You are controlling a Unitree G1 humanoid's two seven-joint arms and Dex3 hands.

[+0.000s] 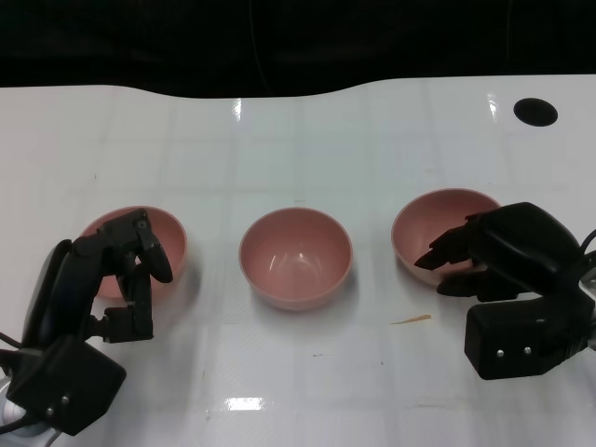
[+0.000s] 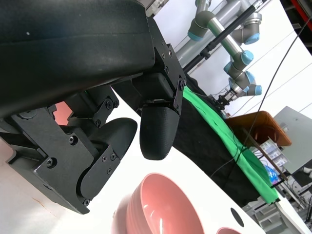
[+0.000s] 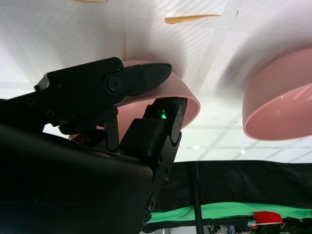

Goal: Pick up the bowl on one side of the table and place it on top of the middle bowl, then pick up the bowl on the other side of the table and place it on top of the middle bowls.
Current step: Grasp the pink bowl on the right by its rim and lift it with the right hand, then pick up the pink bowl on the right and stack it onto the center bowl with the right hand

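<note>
My right hand (image 1: 484, 256) has fingers (image 1: 445, 251) spread over the right bowl (image 1: 438, 223); my left hand (image 1: 126, 270) has fingers closed above the left bowl (image 1: 172, 233); the middle bowl (image 1: 295, 256) sits between.

right hand (image 1: 484, 265) hides right bowl (image 1: 438, 219) near rim; left hand (image 1: 116, 275) covers pt of left bowl (image 1: 168, 233).

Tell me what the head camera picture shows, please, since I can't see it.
Three pink bowls sit in a row on a white table: left bowl, middle bowl, right bowl. The black left hand and right hand each reach over a side bowl's near rim.
</note>
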